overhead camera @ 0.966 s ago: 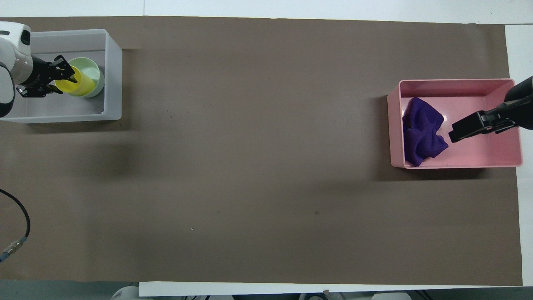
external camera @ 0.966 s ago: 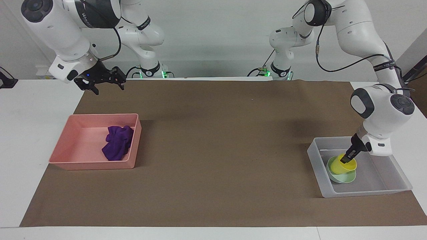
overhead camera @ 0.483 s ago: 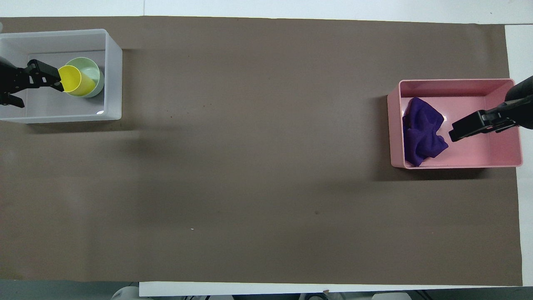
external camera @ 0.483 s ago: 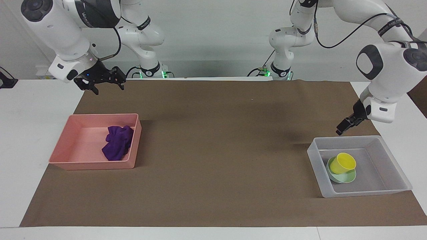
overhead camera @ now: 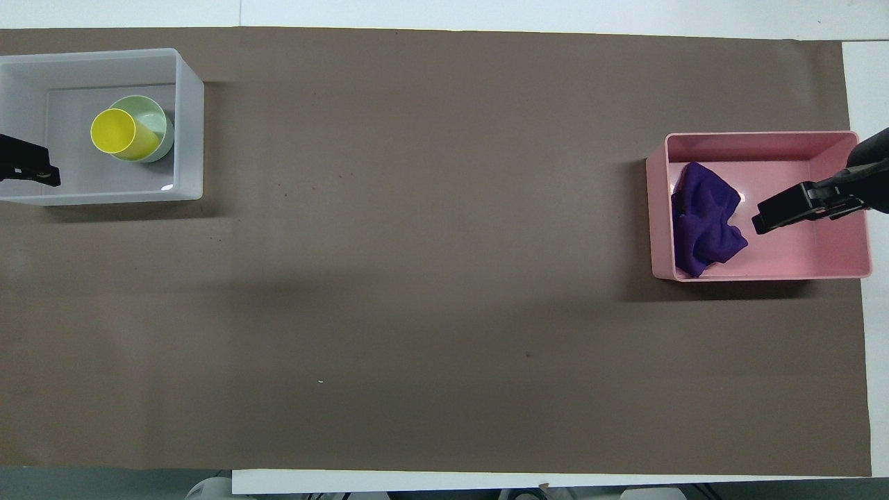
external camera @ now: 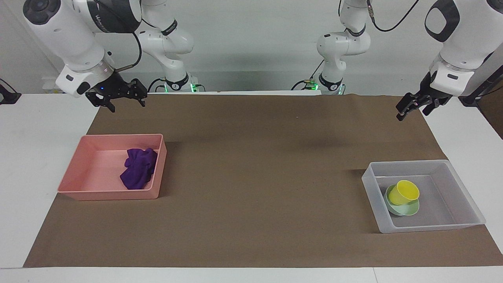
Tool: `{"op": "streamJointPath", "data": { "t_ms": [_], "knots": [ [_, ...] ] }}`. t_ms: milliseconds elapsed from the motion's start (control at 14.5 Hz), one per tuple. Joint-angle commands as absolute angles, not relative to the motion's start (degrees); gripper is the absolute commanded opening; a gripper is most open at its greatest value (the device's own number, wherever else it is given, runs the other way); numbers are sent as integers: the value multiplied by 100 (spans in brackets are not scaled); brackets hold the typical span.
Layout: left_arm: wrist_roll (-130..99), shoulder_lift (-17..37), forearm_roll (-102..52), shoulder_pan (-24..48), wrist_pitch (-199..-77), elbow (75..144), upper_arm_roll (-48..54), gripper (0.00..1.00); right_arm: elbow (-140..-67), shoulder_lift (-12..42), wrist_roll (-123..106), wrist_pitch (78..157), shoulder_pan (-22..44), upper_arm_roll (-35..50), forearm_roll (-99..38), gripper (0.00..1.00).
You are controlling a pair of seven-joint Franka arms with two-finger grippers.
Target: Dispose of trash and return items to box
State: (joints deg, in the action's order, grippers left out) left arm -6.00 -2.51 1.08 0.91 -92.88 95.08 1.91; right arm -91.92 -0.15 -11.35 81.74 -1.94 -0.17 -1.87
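The purple cloth wad (external camera: 138,167) lies in the pink tray (external camera: 110,136), against the wall toward the table's middle; it also shows in the overhead view (overhead camera: 705,219). The yellow cup (external camera: 404,192) leans tilted in the mint-green bowl (external camera: 408,210) inside the clear-grey box (external camera: 371,188). From above, the cup (overhead camera: 121,133), the bowl (overhead camera: 156,118) and the box (overhead camera: 187,125) show too. My left gripper (external camera: 416,104) is open, empty and raised high over the box's end of the mat. My right gripper (external camera: 118,96) is open, empty and raised over the pink tray (overhead camera: 757,135).
A brown mat (external camera: 251,177) covers the table between the two trays. White table shows past the mat's edges at both ends. In the overhead view only the tip of the left gripper (overhead camera: 28,167) shows, and the right gripper (overhead camera: 792,212) covers part of the pink tray.
My left gripper let go of the yellow cup and rose up and away from the box. The cup stays tilted in the bowl. The right arm has barely moved.
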Motion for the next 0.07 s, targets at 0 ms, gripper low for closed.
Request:
{"op": "streamJointPath", "data": {
  "t_ms": [0],
  "knots": [
    [-195,-299,220,114,-9246,9641,167,100,-9325,-149,-1213,8270,-246,-9,-141,99]
  ]
}}
